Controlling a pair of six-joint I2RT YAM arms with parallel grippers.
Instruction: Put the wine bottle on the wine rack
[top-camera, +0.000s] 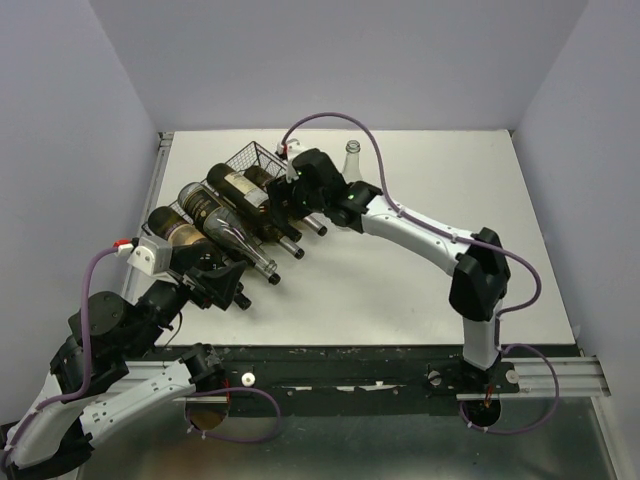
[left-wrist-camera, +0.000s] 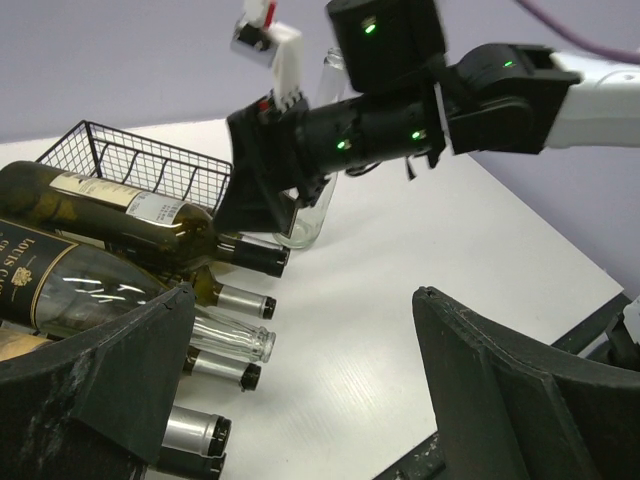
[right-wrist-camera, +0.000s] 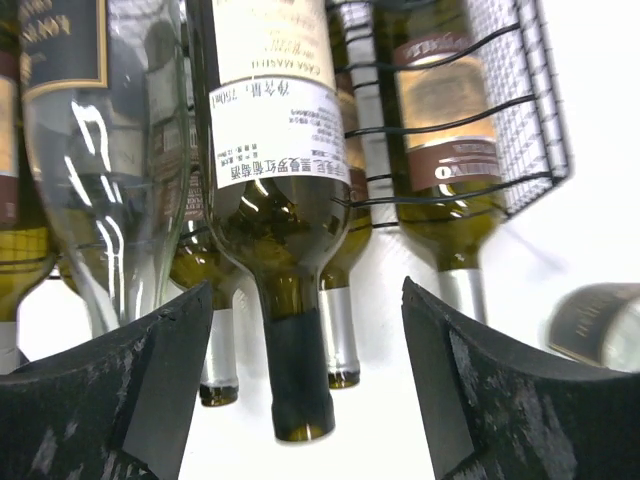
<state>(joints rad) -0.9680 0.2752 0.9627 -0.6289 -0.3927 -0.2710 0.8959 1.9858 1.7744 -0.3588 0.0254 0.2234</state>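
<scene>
The wine bottle (right-wrist-camera: 285, 240) lies on its side on the upper tier of the wine rack (right-wrist-camera: 520, 120), resting on the bottles below. Its long axis runs along the rack's depth, and its dark neck points straight out at my right gripper (right-wrist-camera: 305, 340). That gripper is spread wide with one jaw on each side of the neck, and neither appears to touch the glass. I judge the bottle seated, so the next move is a straight pull-back along the neck line.

The left gripper (left-wrist-camera: 302, 330) is also wide and empty. It sits near the rack's front-left end, farther from this bottle than the right.

The bottle's white back label carries Chinese print too small for me to read. In the left wrist view, another upper bottle's dark label (left-wrist-camera: 25, 270) reads "LOUIS C…". A clear bottle (top-camera: 352, 155) stands upright on the worktop (top-camera: 400, 300) behind the right arm.
</scene>
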